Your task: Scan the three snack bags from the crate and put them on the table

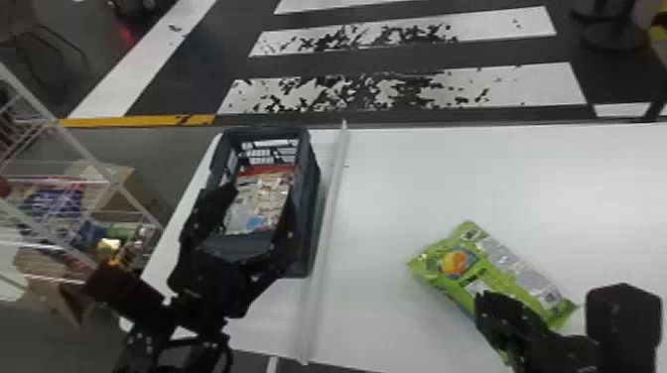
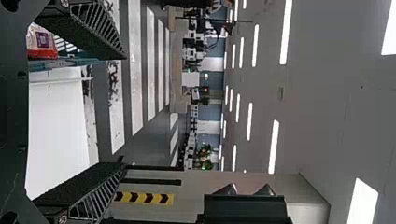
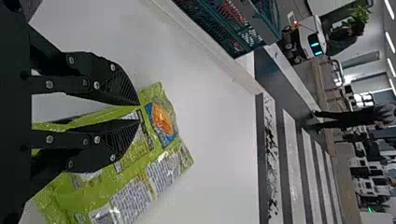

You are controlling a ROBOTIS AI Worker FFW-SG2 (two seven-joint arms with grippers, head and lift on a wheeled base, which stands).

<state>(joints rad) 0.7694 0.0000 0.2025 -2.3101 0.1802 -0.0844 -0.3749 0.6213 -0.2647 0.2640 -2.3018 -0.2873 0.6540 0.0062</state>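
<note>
On the table (image 1: 496,173), the green snack bag (image 1: 516,268) lies under our right pincer (image 3: 139,112), tips slightly parted, perhaps for pinching an edge. Our left pincer (image 2: 124,110) gapes high over the table, pointing level out into the room.

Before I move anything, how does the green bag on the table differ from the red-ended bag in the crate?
The green bag is mostly lime green with an orange picture; the red-ended bag is mostly pale, with a red band at its far end.
The green bag lies slantwise on the open table; the red-ended bag runs lengthwise between the crate's walls.
Both have busy printed surfaces.
</note>
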